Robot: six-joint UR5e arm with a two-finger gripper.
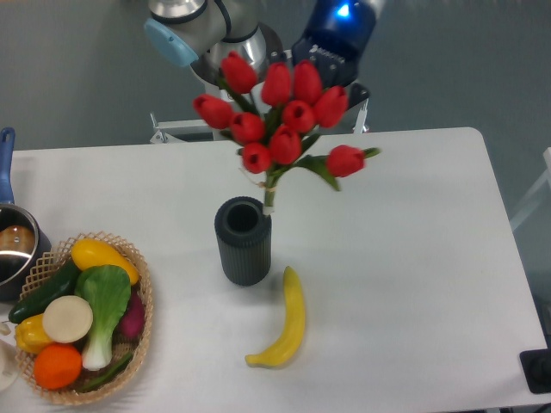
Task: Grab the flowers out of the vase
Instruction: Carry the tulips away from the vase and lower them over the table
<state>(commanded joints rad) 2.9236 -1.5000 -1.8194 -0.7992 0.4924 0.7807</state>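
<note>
The flowers (280, 116), a bunch of red tulip buds on green stems, hang in the air above and behind the vase. Their stem ends (269, 200) sit just over the right side of the vase's rim, outside its open mouth. The dark ribbed vase (244, 241) stands upright at the table's middle. My gripper (325, 64), a black body with a blue light, comes down from the top right right behind the buds. Its fingers are hidden by the blooms, and the bunch is held up with nothing else supporting it.
A yellow banana (286, 323) lies just right of the vase in front. A wicker basket (142, 340) of vegetables stands at the front left. A pot with a blue handle (10, 245) is at the left edge. The table's far edge runs below the arm.
</note>
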